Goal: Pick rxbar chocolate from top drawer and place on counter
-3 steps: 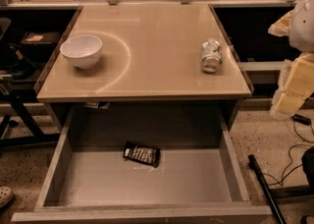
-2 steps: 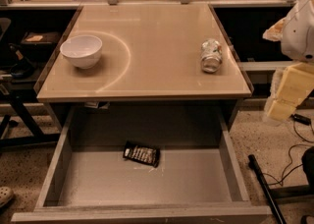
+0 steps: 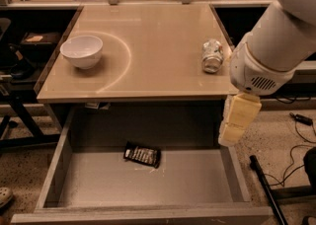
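The rxbar chocolate [image 3: 142, 154] is a flat black wrapper with white lettering. It lies on the grey floor of the open top drawer [image 3: 197, 182], left of the middle and near the back. The counter [image 3: 158, 46] is the glossy tan tabletop above the drawer, with a pale curved arc mark. My gripper [image 3: 239, 119] is the cream part hanging under the white arm at the right. It hangs above the drawer's right wall, below the counter's front right corner, well to the right of the bar and not touching it.
A white bowl [image 3: 81, 51] stands on the counter's left side. A crushed silver can [image 3: 213, 56] lies near the counter's right edge, close to my arm [image 3: 276, 46]. Cables and a dark pole [image 3: 266, 189] lie on the floor at the right.
My arm has swung in from the right edge toward the table. The gripper now hangs over the drawer's right wall. The bar, bowl and can have not moved.
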`<state>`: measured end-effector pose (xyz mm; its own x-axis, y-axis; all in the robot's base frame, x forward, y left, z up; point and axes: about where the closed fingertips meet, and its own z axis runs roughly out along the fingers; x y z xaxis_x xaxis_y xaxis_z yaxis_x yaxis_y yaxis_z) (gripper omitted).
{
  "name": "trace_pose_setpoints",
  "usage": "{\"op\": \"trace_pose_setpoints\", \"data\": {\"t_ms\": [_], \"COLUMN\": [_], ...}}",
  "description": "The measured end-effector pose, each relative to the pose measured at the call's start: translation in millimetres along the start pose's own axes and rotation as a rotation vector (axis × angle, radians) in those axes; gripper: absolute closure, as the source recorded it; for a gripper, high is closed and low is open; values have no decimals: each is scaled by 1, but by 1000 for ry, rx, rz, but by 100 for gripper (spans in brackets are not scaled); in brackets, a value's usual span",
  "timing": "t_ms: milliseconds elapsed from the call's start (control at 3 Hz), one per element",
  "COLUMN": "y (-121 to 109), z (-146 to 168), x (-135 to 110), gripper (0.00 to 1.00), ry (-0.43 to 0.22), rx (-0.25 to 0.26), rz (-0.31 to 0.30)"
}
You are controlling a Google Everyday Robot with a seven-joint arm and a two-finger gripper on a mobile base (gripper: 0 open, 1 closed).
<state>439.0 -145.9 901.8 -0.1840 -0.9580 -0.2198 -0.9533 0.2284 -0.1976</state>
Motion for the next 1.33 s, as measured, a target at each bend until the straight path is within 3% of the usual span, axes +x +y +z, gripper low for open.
{"op": "trace_pose_setpoints", "data": {"t_ms": [333, 667, 1000, 1333], "y": [0, 26, 56, 71], "z": [0, 18, 64, 108], "x": [0, -9, -34, -57], "gripper": [0, 0, 0, 0], "ry": [0, -22, -49, -60], "rx": [0, -35, -106, -163], "rz": [0, 35, 88, 141]}}
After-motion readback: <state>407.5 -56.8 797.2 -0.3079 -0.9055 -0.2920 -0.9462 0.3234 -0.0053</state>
